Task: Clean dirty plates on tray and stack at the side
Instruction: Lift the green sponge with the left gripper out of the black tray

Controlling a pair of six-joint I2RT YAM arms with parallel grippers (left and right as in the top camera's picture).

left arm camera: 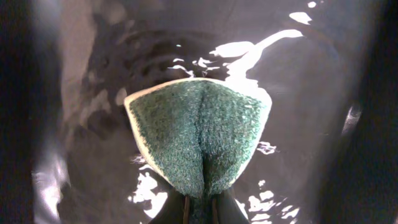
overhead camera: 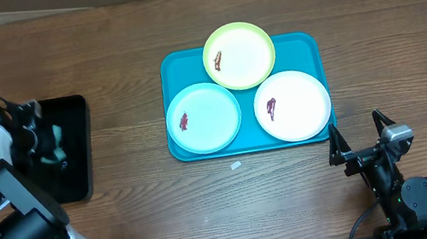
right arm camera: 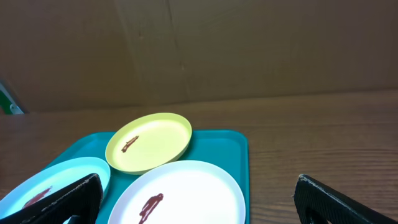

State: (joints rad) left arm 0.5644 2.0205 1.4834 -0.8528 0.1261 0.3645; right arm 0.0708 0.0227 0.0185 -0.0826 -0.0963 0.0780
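The left end effector (overhead camera: pixel 46 146) is clamped tight on a green sponge (left arm camera: pixel 199 140), which folds between its fingers above the black tray (overhead camera: pixel 77 169) at the left of the wooden surface (overhead camera: pixel 211 213). The right end effector (overhead camera: pixel 357 133) gapes wide, holding nothing, just beside the blue tray (overhead camera: pixel 176 67). In that tray lie the smeared yellow-green plate (overhead camera: pixel 239 55) at the back, with the bluish-white plate (overhead camera: pixel 204 118) and the white plate (overhead camera: pixel 292 105) in front

A tray (overhead camera: pixel 304 42) is placed in the middle of the table (overhead camera: pixel 100 43). On it, the rear plate (overhead camera: pixel 239 55) is set at the back, reaching over the rear rim. The left plate (overhead camera: pixel 204 118) and the right plate (overhead camera: pixel 292 105) are set side by side before it. A smaller tray (overhead camera: pixel 77 174) is placed well apart on the left, and a sponge (left arm camera: pixel 199 140) is seen in it. A scrap (overhead camera: pixel 236 165) is found on the table just before the big tray.
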